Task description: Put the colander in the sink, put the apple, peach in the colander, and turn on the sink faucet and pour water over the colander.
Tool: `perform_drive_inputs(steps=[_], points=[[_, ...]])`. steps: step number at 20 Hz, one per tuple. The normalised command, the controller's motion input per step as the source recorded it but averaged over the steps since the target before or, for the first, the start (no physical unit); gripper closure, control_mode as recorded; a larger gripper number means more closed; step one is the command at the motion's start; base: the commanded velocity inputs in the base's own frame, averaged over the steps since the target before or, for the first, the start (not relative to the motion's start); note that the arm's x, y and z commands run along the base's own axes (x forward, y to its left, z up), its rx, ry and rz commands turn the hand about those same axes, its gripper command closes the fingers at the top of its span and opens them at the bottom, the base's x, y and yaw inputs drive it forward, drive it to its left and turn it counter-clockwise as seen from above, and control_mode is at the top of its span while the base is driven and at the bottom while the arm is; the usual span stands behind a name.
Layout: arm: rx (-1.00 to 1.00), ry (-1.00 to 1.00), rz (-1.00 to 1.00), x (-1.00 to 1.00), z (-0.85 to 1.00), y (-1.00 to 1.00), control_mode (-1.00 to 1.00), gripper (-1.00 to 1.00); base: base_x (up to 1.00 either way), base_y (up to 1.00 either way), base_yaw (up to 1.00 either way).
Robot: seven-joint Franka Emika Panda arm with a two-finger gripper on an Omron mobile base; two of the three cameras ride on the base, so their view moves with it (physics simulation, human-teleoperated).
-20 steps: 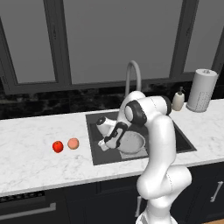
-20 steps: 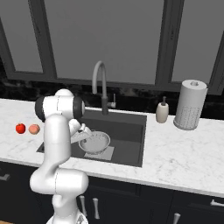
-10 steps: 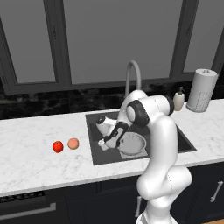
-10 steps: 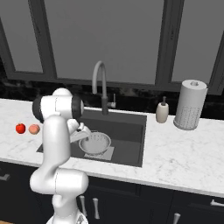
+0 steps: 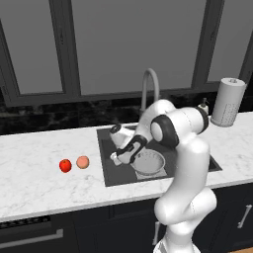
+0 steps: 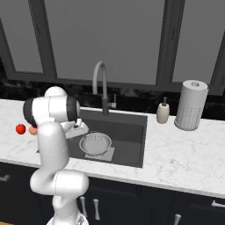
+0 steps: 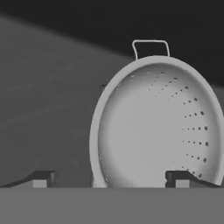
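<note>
The silvery mesh colander (image 5: 150, 163) (image 6: 95, 143) stands upright on the floor of the dark sink (image 5: 109, 172) (image 6: 129, 132), free of my hand. My gripper (image 5: 118, 157) (image 7: 111, 179) hovers just left of its rim, open, with nothing between the fingertips (image 7: 41, 179). In the hand view the colander (image 7: 157, 127) looms close, one wire handle at its far rim. On the white counter left of the sink lie the red apple (image 5: 65, 165) (image 6: 20, 128) and the orange-pink peach (image 5: 83, 162) (image 6: 33, 130). Behind the basin arches the grey faucet (image 5: 149, 86) (image 6: 100, 79).
A white soap dispenser (image 6: 163, 112) and a paper towel roll (image 6: 190, 105) stand on the counter right of the sink. Dark windows and a black backsplash run along the back. My own arm leans over the sink's left half.
The arm has shifted beside the colander, which has stayed upright on the sink floor. The fruits have not moved.
</note>
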Motion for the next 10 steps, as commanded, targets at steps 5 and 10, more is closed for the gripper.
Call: perform_drive_inputs(steps=[5, 10], points=[[0.12, -0.01, 0.0, -0.16, 0.58, 0.03, -1.0, -1.0, 0.0, 0.0, 0.0], [0.13, -0.02, 0.0, -0.12, 0.56, 0.04, -1.0, -1.0, 0.0, 0.0, 0.0]])
